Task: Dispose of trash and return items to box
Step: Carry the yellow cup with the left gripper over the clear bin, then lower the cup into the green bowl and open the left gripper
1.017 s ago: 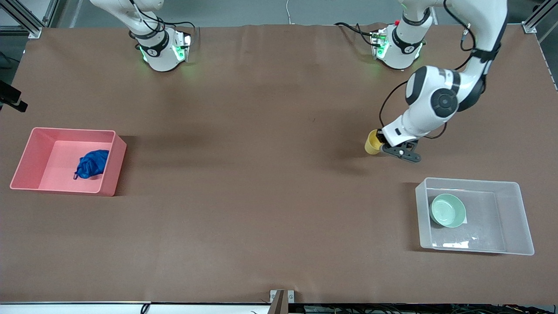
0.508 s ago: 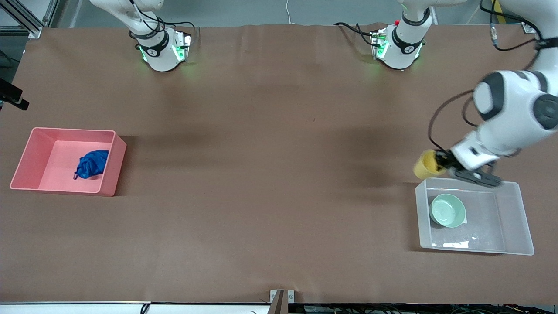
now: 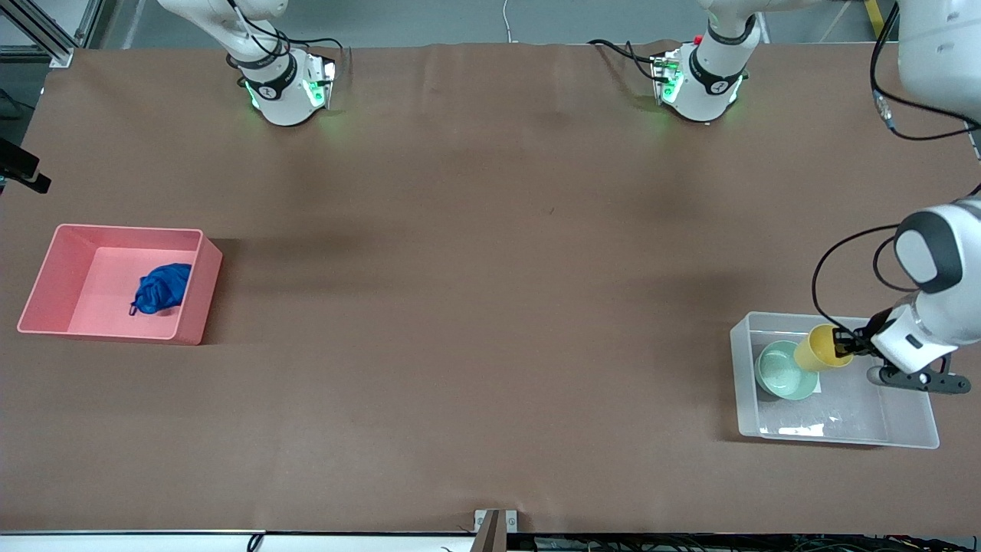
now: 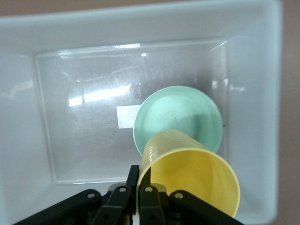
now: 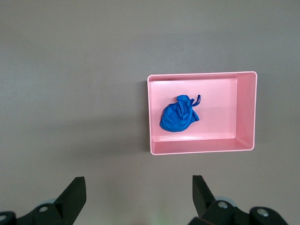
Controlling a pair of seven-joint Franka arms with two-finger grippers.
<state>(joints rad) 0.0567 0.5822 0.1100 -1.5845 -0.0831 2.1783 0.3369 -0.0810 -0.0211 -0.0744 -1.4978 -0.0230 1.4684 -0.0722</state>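
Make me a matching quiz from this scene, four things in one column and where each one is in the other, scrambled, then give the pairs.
Things:
1. yellow cup
2. mint-green bowl
3. blue wad
4. right hand

Places or states:
A. lying in the pink bin
B. resting on the floor of the clear box
C. open, high above the table, holding nothing
D. pinched by the rim in the left hand, tilted over the clear box

Pairs: 1-D, 2-B, 3-A, 4-C
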